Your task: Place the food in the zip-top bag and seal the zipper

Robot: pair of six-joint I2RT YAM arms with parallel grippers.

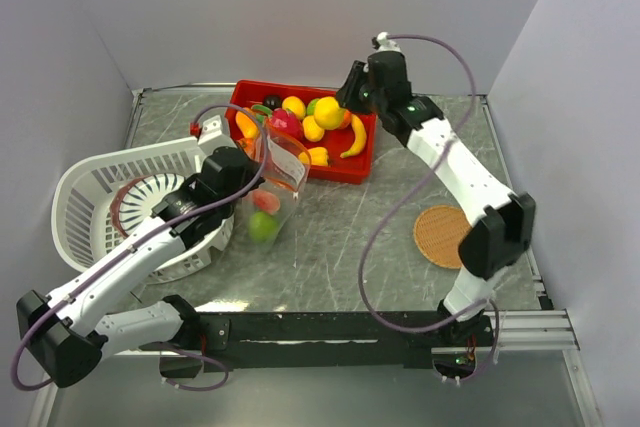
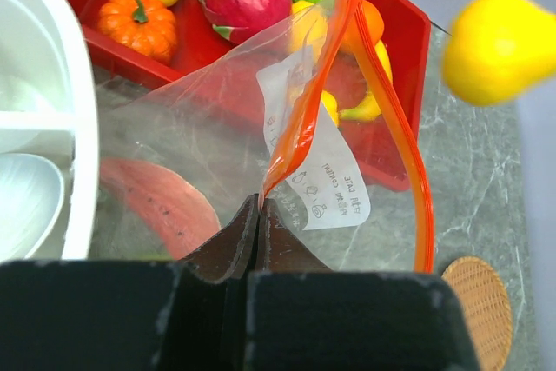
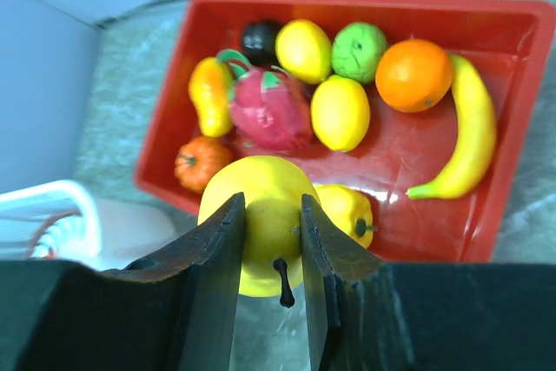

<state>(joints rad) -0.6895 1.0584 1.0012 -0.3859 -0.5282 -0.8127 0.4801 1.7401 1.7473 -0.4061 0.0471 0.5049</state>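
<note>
Right end effector [image 3: 269, 215] pinches a yellow fruit [image 3: 261, 184] above the red tray [image 3: 512, 23], left end effector [image 2: 261, 215] clamps the standing zip-top bag's [image 2: 191, 128] zipper [image 2: 300, 128]; next I carry the fruit over its open mouth.

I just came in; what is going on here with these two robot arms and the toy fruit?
The left arm, its jaws shut on the thin reddish-orange zipper strip, holds the small clear plastic zip-top bag open beside the white slatted basket. A green toy piece and a pinkish toy piece already lie inside it. The right arm holds a glossy yellow toy fruit between its jaws above the red rectangular tray, where more toy fruits lie. The bag is not yet sealed.
</note>
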